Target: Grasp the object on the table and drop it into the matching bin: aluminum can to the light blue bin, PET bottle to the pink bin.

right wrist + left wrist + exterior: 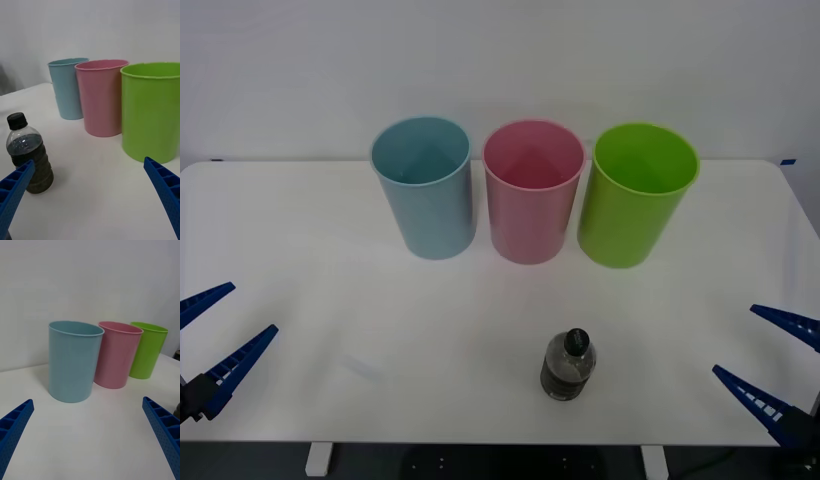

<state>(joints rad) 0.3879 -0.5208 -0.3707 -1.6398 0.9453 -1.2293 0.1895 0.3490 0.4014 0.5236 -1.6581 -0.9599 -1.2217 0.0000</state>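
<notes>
the table (330, 260) is a broad white slab with a smooth matte top and rounded corners, spreading across the front view. along its far side three tall round plastic bins stand upright in a row, each tapering toward its base, with thin rolled rims and plain smooth walls: the light blue bin (423, 188) on the left, the pink bin (533, 192) in the middle, the lime green bin (637, 194) on the right. the pink bin stands just beside each neighbour; whether they touch cannot be told.

the PET bottle (568, 364) stands upright near the table's front edge, well apart from the bins and in front of the gap between the pink and green ones. its long axis is vertical, the black screw cap pointing up. it is small and clear, much shorter than the bins, with a rounded shoulder, ribbed lower body and dark liquid inside.

the left gripper (218, 329) hovers at the front left edge of the table, its blue ribbed fingers spread apart and holding nothing. the right gripper (770, 353) hovers at the front right edge, fingers likewise spread wide and empty, the bottle off to its inner side
</notes>
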